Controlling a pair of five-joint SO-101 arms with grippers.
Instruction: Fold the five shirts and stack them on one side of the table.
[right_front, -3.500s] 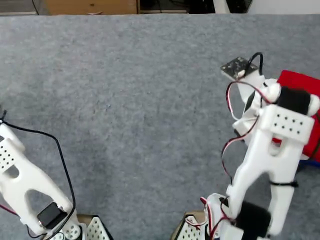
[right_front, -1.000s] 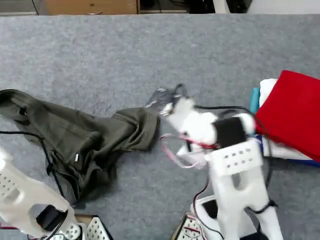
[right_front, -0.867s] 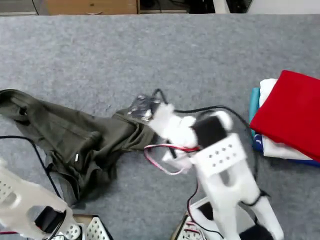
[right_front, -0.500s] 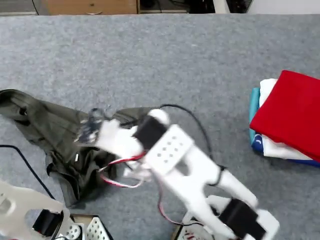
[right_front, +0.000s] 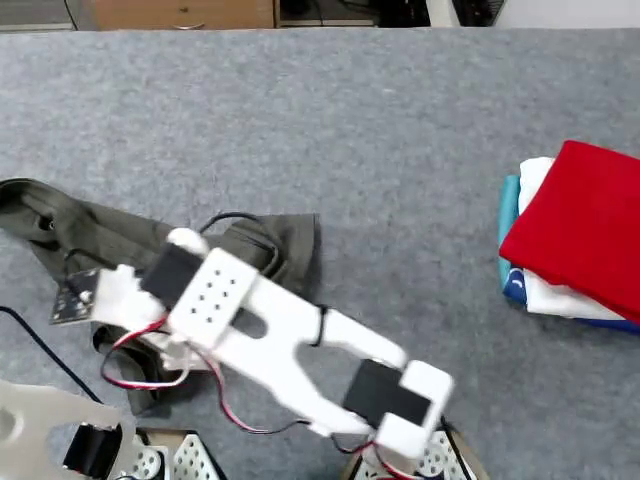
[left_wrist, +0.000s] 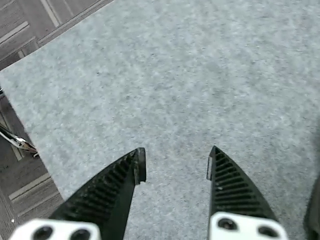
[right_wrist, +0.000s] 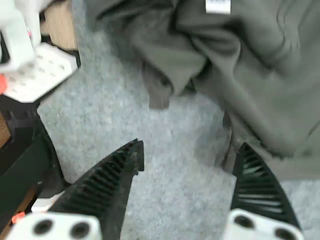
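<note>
Grey felt-like table mat (right_front: 400, 130) lies under both arms, w/ a brown wooden cabinet front (right_front: 180, 12) past its 12 o'clock edge. Olive-green crumpled cloth shirt (right_front: 95, 235) lies unfolded at approx. 9 o'clock on the mat. At 3 o'clock sits a stack of folded shirts: red folded shirt (right_front: 585, 235) on top, white folded shirt (right_front: 555, 298) under it, teal (right_front: 509, 205) & blue (right_front: 515, 287) edges showing lower down. White right arm (right_front: 270, 325) stretches from 6 o'clock across to approx. 8 o'clock, over the olive shirt's near part. Right gripper (right_wrist: 190, 147): jaws spread wide, released, above bare mat just beside the shirt's rumpled edge. White left arm (right_front: 45, 435) sits at approx. 7 o'clock. Left gripper (left_wrist: 176, 150): jaws apart, released, over bare mat near the table corner, w/ brown plank floor (left_wrist: 25, 25) beyond.
</note>
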